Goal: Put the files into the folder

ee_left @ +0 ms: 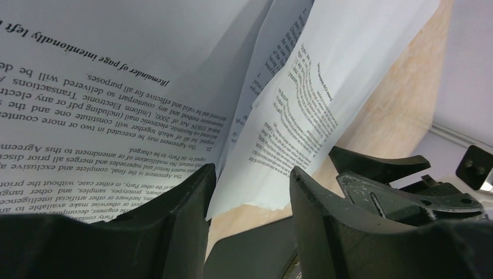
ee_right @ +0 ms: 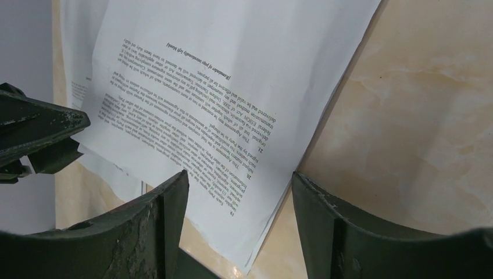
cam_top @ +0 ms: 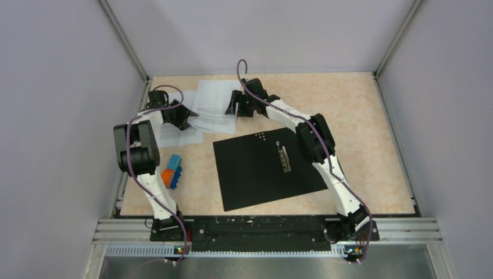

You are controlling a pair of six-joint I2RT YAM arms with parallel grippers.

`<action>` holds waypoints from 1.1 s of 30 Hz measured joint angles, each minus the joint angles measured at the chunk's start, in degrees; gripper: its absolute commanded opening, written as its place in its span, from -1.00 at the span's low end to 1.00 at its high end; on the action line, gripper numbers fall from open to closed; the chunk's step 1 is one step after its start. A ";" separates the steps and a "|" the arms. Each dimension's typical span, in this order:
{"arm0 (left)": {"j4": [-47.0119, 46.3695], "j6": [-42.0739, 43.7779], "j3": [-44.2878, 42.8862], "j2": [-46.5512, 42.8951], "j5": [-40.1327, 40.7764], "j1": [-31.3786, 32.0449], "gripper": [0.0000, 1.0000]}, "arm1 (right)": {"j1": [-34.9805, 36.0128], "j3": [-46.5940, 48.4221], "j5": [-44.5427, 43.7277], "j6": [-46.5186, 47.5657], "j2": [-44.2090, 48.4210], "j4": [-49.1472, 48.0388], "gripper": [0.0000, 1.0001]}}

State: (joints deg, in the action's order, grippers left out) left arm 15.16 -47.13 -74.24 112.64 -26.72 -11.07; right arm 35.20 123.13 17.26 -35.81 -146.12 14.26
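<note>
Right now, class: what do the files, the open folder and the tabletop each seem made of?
Files: thin matte white paper, printed and curling easily. Folder: matte black inside, card or plastic, unclear; its greyish clip looks metal. Tabletop: smooth peach marbled surface, probably laminate.

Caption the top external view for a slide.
Left gripper and right gripper poised at white printed paper sheets, beyond the open black folder.

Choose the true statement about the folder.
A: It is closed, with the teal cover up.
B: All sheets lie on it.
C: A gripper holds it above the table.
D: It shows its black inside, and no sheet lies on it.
D: in the top view the folder shows its black inside with the metal clip, bare of paper; the white sheets lie beyond it, toward the far left.
</note>
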 measured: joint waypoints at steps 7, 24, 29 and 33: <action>-1.88 -1.03 1.11 -0.31 2.27 0.02 0.18 | 0.00 0.76 0.46 -0.02 -0.59 0.02 0.26; -8.55 -1.33 4.11 -0.28 2.56 0.02 -0.49 | 0.00 2.58 1.27 0.00 -1.68 0.85 0.20; -7.04 -2.51 3.34 -0.26 2.47 0.02 -1.00 | -0.09 2.95 1.90 -0.42 -1.68 1.14 0.46; -3.72 -5.14 0.20 -0.26 1.86 0.02 -1.00 | -0.81 3.37 2.97 -1.66 -1.64 1.77 0.58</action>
State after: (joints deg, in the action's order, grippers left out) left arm 11.44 -52.27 -74.04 112.38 -24.86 -11.05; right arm 34.39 126.50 20.23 -37.47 -147.76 16.03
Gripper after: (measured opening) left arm 0.011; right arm 0.756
